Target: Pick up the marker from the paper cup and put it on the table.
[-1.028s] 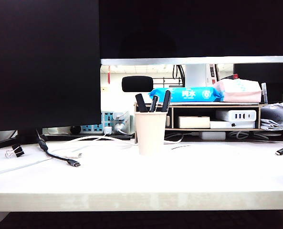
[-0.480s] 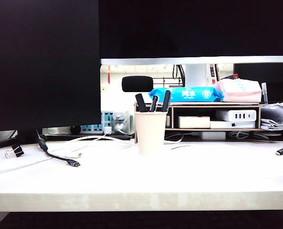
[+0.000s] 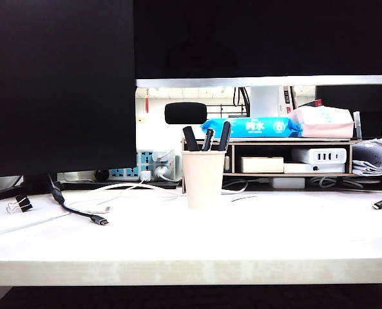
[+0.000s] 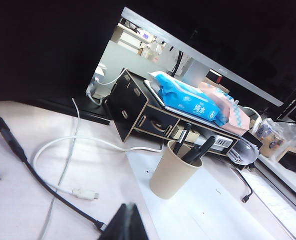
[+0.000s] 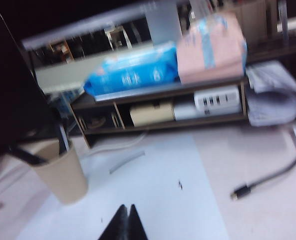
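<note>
Nothing on the white desk [image 3: 255, 238] has shifted. The thick black marker [image 3: 190, 139] stands in the beige paper cup [image 3: 203, 179], ahead of both hands: right hand [image 5: 127, 223] clenched, left hand [image 4: 124, 224] seemingly clenched too.

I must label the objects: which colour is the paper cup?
Plain beige, no print; the paper cup shows best in the left wrist view.

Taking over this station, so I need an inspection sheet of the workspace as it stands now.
Surface: white table, bare in front of the cup.
Job's things: paper cup upright at centre; marker and two pens stand in it.
Clutter: binder clip at left.
Grippers: left gripper and right gripper both shut, empty, short of the cup.
Cables: black cable and white cable at left.
Surroundings: shelf behind, wipes pack on top.
</note>
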{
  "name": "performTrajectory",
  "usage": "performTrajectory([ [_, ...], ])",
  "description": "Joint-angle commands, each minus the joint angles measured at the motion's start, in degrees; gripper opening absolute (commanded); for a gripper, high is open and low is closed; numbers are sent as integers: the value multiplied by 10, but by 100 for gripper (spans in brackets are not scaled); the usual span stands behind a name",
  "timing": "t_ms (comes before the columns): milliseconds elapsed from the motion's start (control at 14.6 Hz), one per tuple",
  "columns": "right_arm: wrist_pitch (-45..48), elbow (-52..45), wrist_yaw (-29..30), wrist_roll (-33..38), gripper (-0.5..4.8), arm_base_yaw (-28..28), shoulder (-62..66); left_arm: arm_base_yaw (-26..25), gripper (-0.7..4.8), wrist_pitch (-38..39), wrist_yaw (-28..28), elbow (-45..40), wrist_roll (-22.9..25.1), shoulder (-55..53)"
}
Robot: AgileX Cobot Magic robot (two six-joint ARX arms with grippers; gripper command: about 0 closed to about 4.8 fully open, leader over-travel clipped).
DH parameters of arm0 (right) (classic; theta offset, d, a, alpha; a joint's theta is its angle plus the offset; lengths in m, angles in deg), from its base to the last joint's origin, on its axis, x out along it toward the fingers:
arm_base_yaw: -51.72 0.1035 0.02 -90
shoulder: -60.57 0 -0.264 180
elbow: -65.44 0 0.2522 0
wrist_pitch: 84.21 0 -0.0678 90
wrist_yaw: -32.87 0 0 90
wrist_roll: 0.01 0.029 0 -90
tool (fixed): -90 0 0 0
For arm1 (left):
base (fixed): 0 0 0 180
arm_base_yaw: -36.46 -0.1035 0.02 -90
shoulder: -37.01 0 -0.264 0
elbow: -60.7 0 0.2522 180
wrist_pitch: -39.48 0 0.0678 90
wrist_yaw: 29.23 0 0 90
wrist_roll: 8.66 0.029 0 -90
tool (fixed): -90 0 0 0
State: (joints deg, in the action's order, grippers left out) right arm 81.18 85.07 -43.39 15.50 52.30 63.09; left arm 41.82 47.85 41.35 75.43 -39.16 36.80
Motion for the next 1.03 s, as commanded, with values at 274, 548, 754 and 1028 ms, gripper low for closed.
performTrajectory([
  [274,66,45,6,-1,-6,0,116,0,-5,15,-27,24,0,-4],
  [548,88,110,62,-4,-6,0,236,0,-5,15,-24,28,1,-8],
  [754,94,192,110,-16,-6,46,370,0,-5,15,-23,48,5,-20],
  [1028,101,267,63,-52,-6,163,489,0,-5,51,-25,101,70,-101],
])
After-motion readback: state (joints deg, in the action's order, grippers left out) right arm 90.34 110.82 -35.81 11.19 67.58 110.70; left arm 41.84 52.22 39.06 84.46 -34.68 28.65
